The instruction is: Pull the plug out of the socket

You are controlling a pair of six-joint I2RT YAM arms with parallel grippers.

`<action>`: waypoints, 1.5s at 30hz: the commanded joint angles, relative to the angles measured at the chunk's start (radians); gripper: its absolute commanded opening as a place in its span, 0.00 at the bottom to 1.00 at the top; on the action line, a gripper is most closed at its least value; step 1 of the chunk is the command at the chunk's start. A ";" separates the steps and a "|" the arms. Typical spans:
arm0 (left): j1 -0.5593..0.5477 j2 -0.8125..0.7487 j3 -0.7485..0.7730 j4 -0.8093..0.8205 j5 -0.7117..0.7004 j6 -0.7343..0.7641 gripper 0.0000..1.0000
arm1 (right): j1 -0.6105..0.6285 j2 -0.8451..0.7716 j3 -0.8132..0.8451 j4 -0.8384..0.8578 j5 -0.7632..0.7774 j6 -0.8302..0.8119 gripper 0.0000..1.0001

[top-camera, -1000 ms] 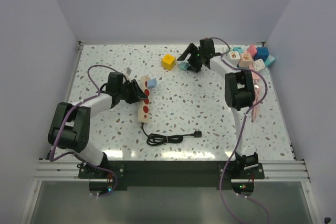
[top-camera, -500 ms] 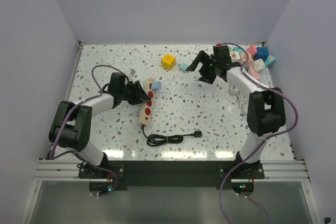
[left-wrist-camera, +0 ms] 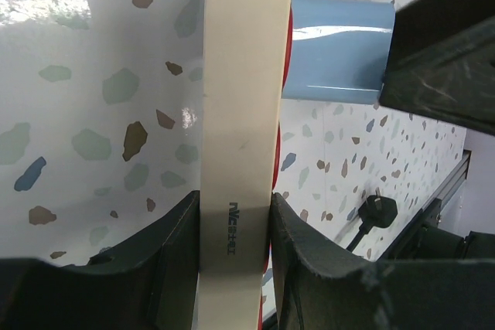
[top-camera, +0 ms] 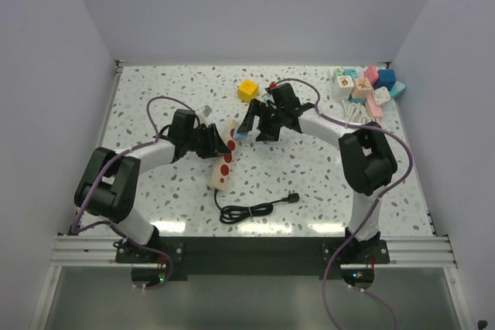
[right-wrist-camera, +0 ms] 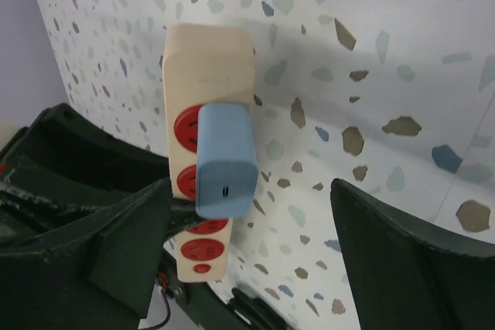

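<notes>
The socket is a cream power strip (top-camera: 224,166) with red outlets, and a light blue plug (top-camera: 240,135) sits in an outlet near its far end. My left gripper (top-camera: 210,143) is shut on the strip's two long sides (left-wrist-camera: 240,113); in the left wrist view its gripper (left-wrist-camera: 234,245) pinches the cream body. My right gripper (top-camera: 254,125) is open at the plug. In the right wrist view the plug (right-wrist-camera: 226,156) stands up from the strip (right-wrist-camera: 209,59), between the spread jaws of the gripper (right-wrist-camera: 251,191) and closer to the left one, with neither pressing on it.
The strip's black cord (top-camera: 247,210) lies coiled near the front edge, ending in a black plug (left-wrist-camera: 377,210). A yellow cube (top-camera: 247,90) sits behind the grippers. Several coloured adapters (top-camera: 363,83) are piled at the back right corner.
My right arm swung from the back right over to the blue plug, jaws spread. The left gripper shifted the strip a little to the right, still holding it.
</notes>
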State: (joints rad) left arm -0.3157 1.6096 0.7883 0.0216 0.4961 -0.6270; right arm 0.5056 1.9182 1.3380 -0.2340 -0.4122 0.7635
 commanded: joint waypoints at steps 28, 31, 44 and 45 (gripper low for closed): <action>-0.054 0.022 0.026 0.185 0.010 -0.039 0.64 | 0.025 0.050 0.089 0.048 -0.191 0.039 0.00; -0.052 0.041 0.025 0.204 0.012 -0.043 0.68 | 0.025 0.041 0.090 0.053 -0.201 0.045 0.00; -0.066 0.108 0.019 0.130 -0.074 -0.011 0.00 | 0.025 0.013 0.089 0.058 -0.224 0.068 0.00; -0.066 0.110 0.020 0.120 -0.111 -0.020 0.00 | 0.024 0.001 0.086 0.053 -0.229 0.065 0.00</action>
State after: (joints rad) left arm -0.3786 1.6981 0.7929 0.1703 0.4862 -0.6518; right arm 0.5266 2.0296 1.4143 -0.1974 -0.5415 0.7956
